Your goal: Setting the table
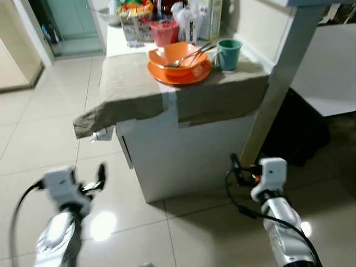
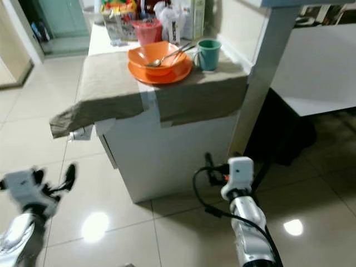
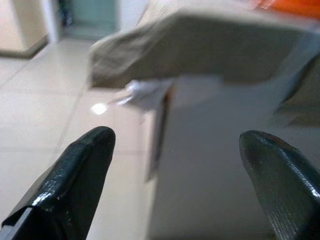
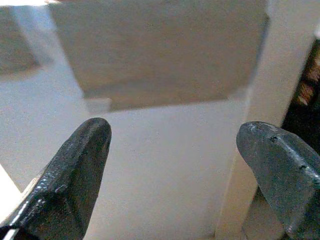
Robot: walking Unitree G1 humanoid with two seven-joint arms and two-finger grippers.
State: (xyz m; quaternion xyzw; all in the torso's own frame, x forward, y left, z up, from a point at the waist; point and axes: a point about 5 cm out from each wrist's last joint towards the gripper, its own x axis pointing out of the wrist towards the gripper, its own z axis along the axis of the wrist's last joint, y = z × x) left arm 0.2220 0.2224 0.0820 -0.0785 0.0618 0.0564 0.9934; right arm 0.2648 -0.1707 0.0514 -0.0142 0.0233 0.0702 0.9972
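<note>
An orange bowl (image 1: 177, 54) sits on an orange plate (image 1: 179, 73) with a metal spoon (image 1: 189, 57) lying in it, at the near end of a white counter under a khaki cloth (image 1: 139, 89). A green mug (image 1: 228, 53) stands just right of the plate. My left gripper (image 1: 99, 177) hangs low in front of the counter's left corner, open and empty. My right gripper (image 1: 236, 167) is low at the counter's right front, fingers (image 4: 75, 170) spread wide and empty, facing the white cabinet front.
Behind the bowl stand a pink cup (image 1: 164, 32), a clear glass (image 1: 130, 28), packets and cartons (image 1: 203, 19). A grey-white post (image 1: 278, 78) rises right of the counter, with a dark space beneath a white shelf (image 1: 328, 72). Glossy tiled floor (image 1: 50, 122) spreads left toward a doorway.
</note>
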